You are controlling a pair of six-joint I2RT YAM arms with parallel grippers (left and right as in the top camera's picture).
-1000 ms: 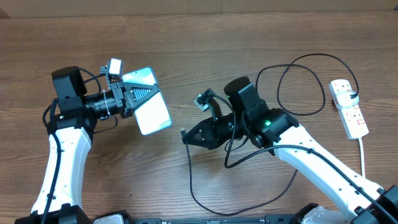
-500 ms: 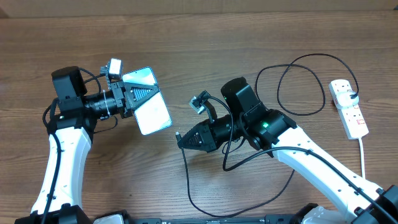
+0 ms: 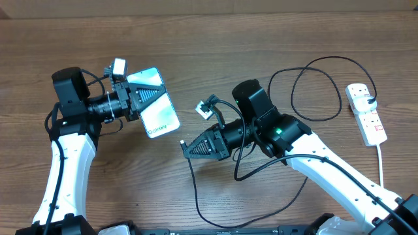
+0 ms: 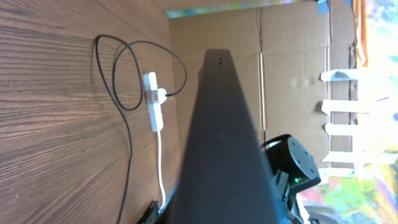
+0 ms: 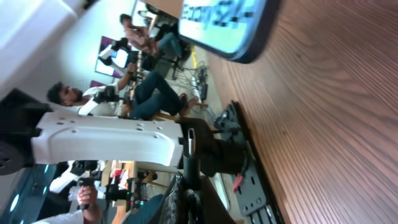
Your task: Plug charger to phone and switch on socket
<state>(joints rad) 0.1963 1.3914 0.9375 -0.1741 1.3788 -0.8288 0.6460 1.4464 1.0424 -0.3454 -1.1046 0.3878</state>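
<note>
Phone (image 3: 163, 119) held clear of the wooden surface (image 3: 209, 39) sits in the left tool (image 3: 155, 96), whose fingers are closed on it from one long side, with the screen facing up and tilted and its lower short edge pointing at the other arm. The right tool (image 3: 185, 146) is closed on the free end of the charger (image 3: 198, 196), and its tip aims at that short edge, near it but apart from it. In the right wrist view the small connector sticks out between the fingers, with the phone's rounded end above it and a gap between them. From the right tool the thin black cable drops in a loop to the near side, then runs back in a wide coil to the socket (image 3: 367, 114), which lies flat at the far right with a white plug in it.
</note>
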